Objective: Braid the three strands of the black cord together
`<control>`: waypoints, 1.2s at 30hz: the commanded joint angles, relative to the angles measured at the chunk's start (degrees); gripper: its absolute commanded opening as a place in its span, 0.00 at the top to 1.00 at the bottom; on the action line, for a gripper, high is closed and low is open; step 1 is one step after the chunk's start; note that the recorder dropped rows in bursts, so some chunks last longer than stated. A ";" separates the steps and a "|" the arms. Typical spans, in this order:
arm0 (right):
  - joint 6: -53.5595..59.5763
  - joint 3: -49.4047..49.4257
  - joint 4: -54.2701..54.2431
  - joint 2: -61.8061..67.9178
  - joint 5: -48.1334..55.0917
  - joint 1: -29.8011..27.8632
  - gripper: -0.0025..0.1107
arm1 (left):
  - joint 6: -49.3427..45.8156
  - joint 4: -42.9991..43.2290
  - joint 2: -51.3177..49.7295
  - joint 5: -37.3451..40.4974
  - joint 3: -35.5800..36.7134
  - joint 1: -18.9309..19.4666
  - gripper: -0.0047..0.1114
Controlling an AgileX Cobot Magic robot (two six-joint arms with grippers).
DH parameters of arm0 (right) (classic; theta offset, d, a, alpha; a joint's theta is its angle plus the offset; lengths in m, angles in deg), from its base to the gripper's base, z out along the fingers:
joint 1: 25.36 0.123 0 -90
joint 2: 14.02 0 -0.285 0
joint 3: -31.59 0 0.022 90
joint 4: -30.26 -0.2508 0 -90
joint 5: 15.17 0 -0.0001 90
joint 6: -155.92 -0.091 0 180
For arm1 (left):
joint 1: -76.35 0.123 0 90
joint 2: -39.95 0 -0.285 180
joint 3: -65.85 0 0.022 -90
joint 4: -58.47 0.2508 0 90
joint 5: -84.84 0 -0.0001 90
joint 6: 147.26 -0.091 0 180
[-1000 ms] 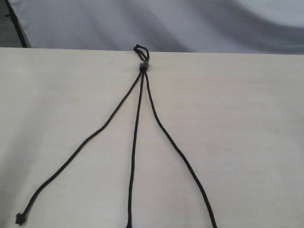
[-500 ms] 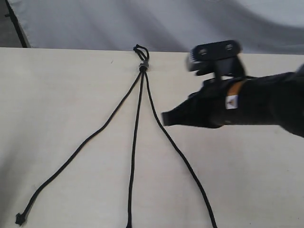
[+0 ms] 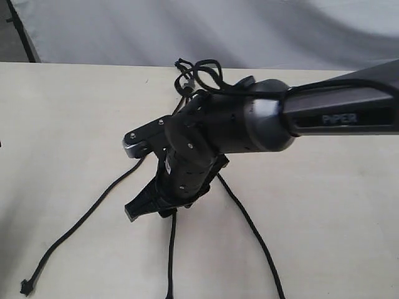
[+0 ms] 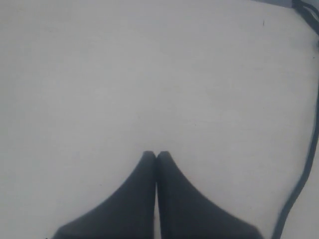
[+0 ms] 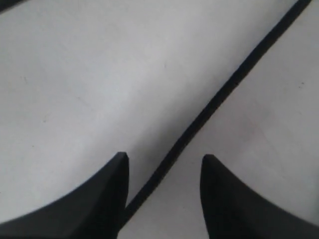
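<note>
The black cord lies on the pale table, its knot and loop (image 3: pixel 182 64) at the far edge. The left strand (image 3: pixel 81 221) runs to a knotted tip (image 3: pixel 26 288). The middle strand (image 3: pixel 170 255) and right strand (image 3: pixel 249 224) run off the near edge. My right arm reaches across the middle and hides the upper cord. The right gripper (image 3: pixel 134 212) points down-left just above the table. In the right wrist view it (image 5: pixel 164 159) is open, with one strand (image 5: pixel 219 94) running between the fingers untouched; which strand I cannot tell. My left gripper (image 4: pixel 156 154) is shut on nothing, with a strand (image 4: pixel 299 184) off to one side.
The table (image 3: pixel 62 124) is pale wood with a grey cloth backdrop (image 3: pixel 124 31) behind its far edge. The right arm's glossy cables (image 3: pixel 209 71) loop near the knot. The left gripper is outside the exterior view.
The right arm came in from the right, swung across the cord and dropped down-left; it now covers the strands' upper part. The cord itself has not shifted.
</note>
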 commanded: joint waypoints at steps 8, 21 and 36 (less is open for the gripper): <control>0.60 -1.91 -0.47 4.38 3.15 0.19 0.70 | -0.08 -0.61 -0.02 -0.28 -0.29 -0.27 0.96; 2.32 -4.70 8.23 -1.16 12.06 0.03 0.98 | -0.08 -0.61 -0.02 -0.28 -0.29 -0.27 0.96; 3.02 -4.95 12.29 4.77 13.64 -16.96 0.98 | -0.08 -0.61 -0.02 -0.28 -0.29 -0.27 0.96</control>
